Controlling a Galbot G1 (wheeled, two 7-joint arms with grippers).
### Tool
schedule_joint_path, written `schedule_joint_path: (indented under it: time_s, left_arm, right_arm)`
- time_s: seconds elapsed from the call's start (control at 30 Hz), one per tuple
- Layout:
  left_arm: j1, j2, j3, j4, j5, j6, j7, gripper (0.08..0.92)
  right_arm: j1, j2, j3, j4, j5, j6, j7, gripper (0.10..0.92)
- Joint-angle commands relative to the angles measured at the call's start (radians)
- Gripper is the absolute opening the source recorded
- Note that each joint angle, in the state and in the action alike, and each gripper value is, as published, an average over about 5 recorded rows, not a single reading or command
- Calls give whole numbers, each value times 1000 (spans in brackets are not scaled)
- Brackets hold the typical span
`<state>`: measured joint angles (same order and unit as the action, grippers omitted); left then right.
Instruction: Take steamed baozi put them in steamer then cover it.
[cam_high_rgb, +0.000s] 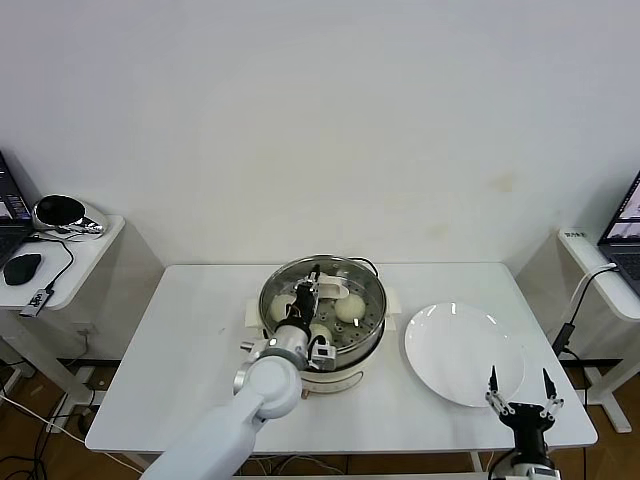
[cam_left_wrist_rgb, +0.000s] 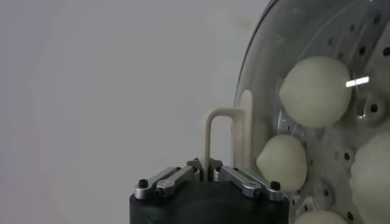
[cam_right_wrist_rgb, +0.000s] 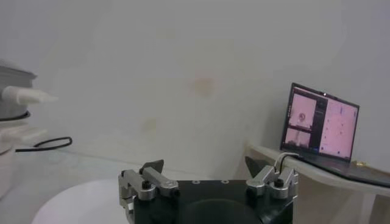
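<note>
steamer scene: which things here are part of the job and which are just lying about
Job:
- steamer
- baozi
- glass lid, its handle held by the shut left end effector

Lying about:
- white plate
- laptop
- computer mouse

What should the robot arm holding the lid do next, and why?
Probably let go of the cover and draw back. The left gripper is shut on its handle, the lid already lies on the pot, and baozi already sit inside. The plate is bare.
</note>
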<state>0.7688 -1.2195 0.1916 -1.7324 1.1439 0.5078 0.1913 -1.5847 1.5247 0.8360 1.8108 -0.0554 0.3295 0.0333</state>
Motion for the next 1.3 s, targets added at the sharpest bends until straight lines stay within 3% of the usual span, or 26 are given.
schedule_joint_path:
  time_s: [0.03, 0.3, 0.5, 0.83, 0.97, 1.17, 1.3]
  left_arm:
    - [5, -10, 3, 12, 4, -2, -1, 143]
    - [26, -14, -9, -15, -3, -4, -16, 146]
    - [122, -1, -43, -124, -9, -11, -48, 269]
    - [514, 103, -236, -478, -167, -85, -160, 564]
    - [732, 85, -402, -607, -355, -132, -265, 676]
    - [991, -30, -657, -552, -933, -506, -401, 811]
    - [1102, -68, -681, -519, -1121, -554, -453, 822]
  right_arm:
    - [-1, 1, -1, -1, -2, 2, 0, 823]
    - [-2, 3, -4, 0, -6, 2, 0, 823]
    - [-3, 5, -9, -2, -8, 2, 1, 823]
    - [-5, 7, -19, -13, -20, 9, 5, 823]
    - [-7, 12, -34, -14, -30, 13, 7, 823]
    - [-15, 7, -84, -6, -40, 5, -7, 823]
    - [-24, -7, -117, 8, -17, -14, -30, 823]
